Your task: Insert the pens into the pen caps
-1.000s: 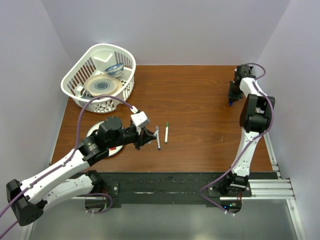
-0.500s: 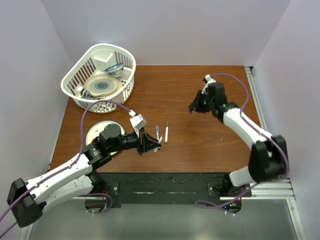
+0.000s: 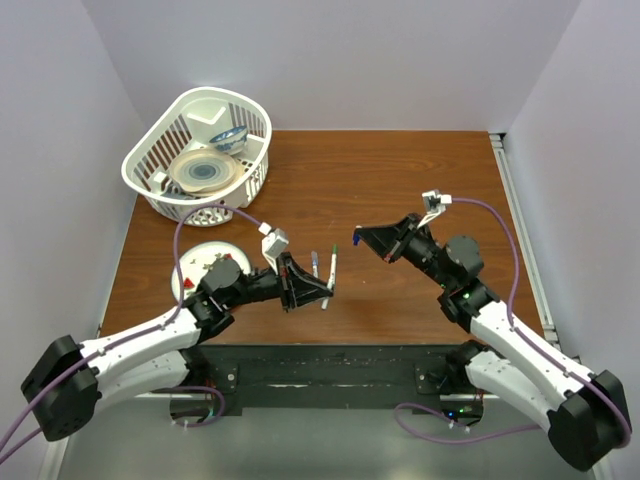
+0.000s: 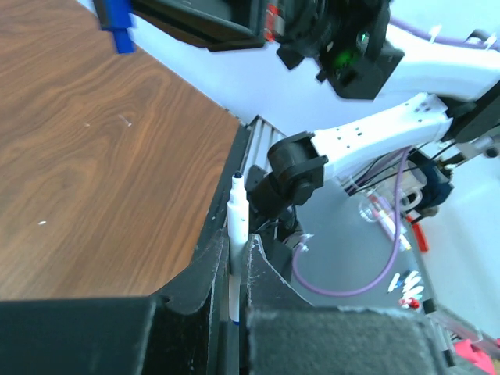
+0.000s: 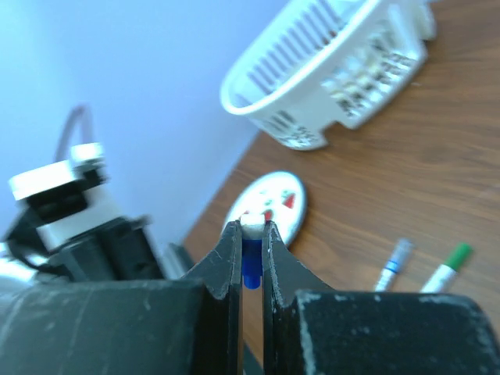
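My left gripper (image 3: 320,291) is shut on a thin white pen (image 4: 237,223) with its dark tip pointing out past the fingers, held well above the table's near middle. My right gripper (image 3: 360,237) is shut on a small blue pen cap (image 5: 250,264), which also shows in the left wrist view (image 4: 117,23). The two grippers face each other a short gap apart. Two more pens lie side by side on the table between them, one with a green end (image 3: 333,264) and one with a grey end (image 3: 315,266). No other loose cap shows.
A white basket (image 3: 155,185) holding dishes stands at the back left. A small white plate (image 3: 192,262) with red marks lies near the left arm. The table's near edge and black rail run just below both grippers.
My right arm has swung from the far right corner to the middle with the blue cap. My left gripper has kept hold of the pen and moved right towards it.
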Action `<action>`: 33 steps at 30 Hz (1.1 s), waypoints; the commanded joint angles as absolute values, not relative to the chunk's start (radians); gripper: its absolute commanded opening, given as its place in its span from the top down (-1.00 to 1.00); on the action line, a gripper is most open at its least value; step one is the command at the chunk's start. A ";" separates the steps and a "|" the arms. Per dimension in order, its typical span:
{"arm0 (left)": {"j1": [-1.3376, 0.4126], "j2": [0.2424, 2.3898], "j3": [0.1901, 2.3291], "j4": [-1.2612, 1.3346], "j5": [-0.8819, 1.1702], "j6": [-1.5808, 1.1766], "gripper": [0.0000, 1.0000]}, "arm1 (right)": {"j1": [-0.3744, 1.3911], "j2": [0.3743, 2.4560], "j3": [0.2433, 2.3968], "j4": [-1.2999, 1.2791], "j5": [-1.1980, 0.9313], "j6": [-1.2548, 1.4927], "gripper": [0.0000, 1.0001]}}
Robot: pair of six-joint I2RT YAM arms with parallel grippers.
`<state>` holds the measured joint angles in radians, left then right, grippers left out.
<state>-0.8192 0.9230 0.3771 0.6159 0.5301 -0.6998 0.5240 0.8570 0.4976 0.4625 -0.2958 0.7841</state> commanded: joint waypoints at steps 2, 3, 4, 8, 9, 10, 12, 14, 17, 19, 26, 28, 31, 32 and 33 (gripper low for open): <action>-0.816 0.988 0.374 0.860 0.571 -0.768 1.00 | 0.577 0.831 0.437 0.744 -0.316 0.891 1.00; -0.818 0.995 0.376 0.882 0.574 -0.772 1.00 | 0.584 0.836 0.433 0.764 -0.318 0.900 1.00; -0.816 1.002 0.377 0.888 0.575 -0.776 1.00 | 0.603 0.842 0.425 0.816 -0.319 0.910 1.00; -0.818 1.041 0.393 0.916 0.566 -0.785 1.00 | 0.641 0.877 0.381 0.957 -0.316 0.960 1.00; -0.818 1.048 0.396 0.923 0.568 -0.790 1.00 | 0.655 0.891 0.376 0.971 -0.314 0.963 1.00; -0.818 1.055 0.397 0.925 0.569 -0.793 1.00 | 0.661 0.896 0.376 0.989 -0.313 0.966 1.00; -0.818 1.075 0.408 0.928 0.580 -0.795 1.00 | 0.676 0.907 0.374 0.991 -0.311 0.965 1.00; -0.816 1.088 0.411 0.933 0.583 -0.795 1.00 | 0.687 0.908 0.374 0.996 -0.310 0.963 1.00; -0.816 1.088 0.417 0.919 0.575 -0.781 1.00 | 0.699 0.897 0.373 0.989 -0.307 0.960 1.00; -0.815 1.083 0.420 0.900 0.571 -0.769 1.00 | 0.706 0.888 0.374 0.968 -0.313 0.959 1.00; -0.816 1.065 0.433 0.856 0.561 -0.742 1.00 | 0.709 0.824 0.371 0.856 -0.318 0.910 1.00; -0.816 1.058 0.431 0.851 0.561 -0.741 1.00 | 0.709 0.810 0.367 0.832 -0.310 0.896 1.00; -0.815 1.054 0.433 0.844 0.555 -0.736 1.00 | 0.709 0.801 0.357 0.828 -0.310 0.893 1.00; -0.816 1.052 0.431 0.844 0.554 -0.735 1.00 | 0.709 0.804 0.359 0.828 -0.316 0.896 1.00; -0.815 1.052 0.433 0.845 0.555 -0.735 1.00 | 0.707 0.811 0.360 0.825 -0.324 0.896 1.00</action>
